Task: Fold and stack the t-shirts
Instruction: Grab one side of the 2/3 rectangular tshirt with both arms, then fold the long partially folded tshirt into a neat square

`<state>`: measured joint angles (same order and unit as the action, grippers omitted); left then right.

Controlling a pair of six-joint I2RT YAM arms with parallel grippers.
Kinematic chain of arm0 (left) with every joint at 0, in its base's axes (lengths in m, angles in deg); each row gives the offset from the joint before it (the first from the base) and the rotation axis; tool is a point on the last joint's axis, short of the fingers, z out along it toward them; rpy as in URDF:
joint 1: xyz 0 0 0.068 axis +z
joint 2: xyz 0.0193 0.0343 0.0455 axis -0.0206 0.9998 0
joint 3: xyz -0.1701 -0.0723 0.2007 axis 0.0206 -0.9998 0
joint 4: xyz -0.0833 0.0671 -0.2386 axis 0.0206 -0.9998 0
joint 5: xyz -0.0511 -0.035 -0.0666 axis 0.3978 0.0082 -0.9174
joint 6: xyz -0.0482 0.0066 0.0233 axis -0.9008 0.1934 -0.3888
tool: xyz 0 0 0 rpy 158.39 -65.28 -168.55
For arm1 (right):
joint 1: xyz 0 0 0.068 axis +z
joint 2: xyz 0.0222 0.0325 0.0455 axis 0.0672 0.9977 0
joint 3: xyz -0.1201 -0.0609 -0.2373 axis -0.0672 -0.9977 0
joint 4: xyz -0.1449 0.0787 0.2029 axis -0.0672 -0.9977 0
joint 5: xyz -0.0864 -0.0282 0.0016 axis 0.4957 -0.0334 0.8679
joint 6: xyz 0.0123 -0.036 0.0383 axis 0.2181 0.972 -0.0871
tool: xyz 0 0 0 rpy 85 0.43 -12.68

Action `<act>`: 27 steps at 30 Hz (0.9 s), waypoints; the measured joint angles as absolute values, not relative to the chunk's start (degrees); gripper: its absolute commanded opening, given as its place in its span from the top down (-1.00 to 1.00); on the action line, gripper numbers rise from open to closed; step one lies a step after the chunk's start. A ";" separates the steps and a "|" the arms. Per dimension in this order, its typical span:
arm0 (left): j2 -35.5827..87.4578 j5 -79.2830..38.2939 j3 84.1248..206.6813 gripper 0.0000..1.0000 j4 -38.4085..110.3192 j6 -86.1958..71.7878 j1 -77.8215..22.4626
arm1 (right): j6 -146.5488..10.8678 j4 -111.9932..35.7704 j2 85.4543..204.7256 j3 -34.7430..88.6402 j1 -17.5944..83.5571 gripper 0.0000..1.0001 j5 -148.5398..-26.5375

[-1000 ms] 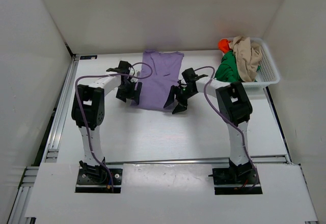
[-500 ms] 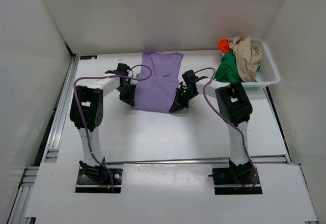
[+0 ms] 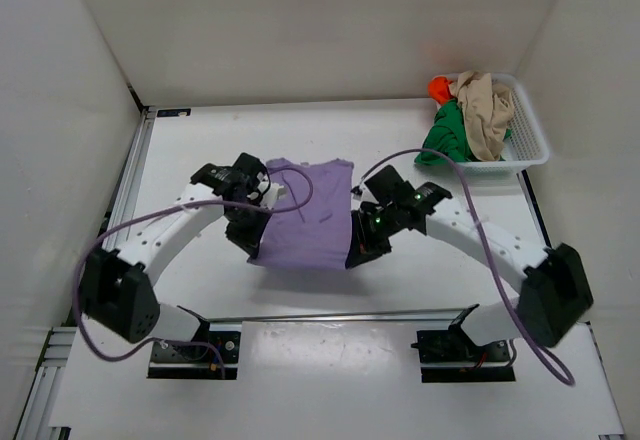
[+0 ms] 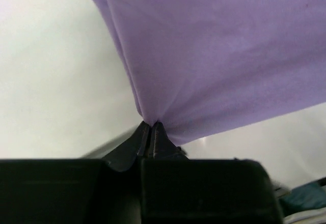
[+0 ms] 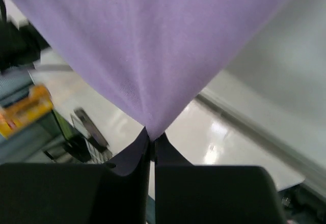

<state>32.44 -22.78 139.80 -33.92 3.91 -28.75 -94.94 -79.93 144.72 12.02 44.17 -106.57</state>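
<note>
Left gripper (image 3: 251,244), right gripper (image 3: 359,251): I pinch lilac shirt (image 3: 305,220) near corners; long axis runs away from me, hem seemingly lifted.

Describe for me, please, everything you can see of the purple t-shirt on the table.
The lilac t-shirt is plain, soft, thin-looking cloth with no print visible. It lies lengthwise on the white table, one end toward the far wall, the other toward the arms. Both near corners are pinched: the left gripper is shut on the left one, the right gripper on the right. Creases fan from each pinch, and the near edge seems lifted off the table. Nothing else touches it.
</note>
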 measured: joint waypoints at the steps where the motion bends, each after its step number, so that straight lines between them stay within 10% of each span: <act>1: 30.69 -22.50 140.13 0.79 -36.19 3.91 -29.76 | -95.40 -81.13 142.49 11.69 46.11 1.00 -106.12; 10: 27.87 -22.50 151.60 0.79 -42.59 3.95 -30.72 | -98.32 -85.83 137.00 12.96 45.22 1.00 -104.98; 27: 68.35 -27.72 188.67 0.79 -42.86 3.88 -20.53 | -93.54 -85.39 163.91 30.73 25.44 1.00 -109.81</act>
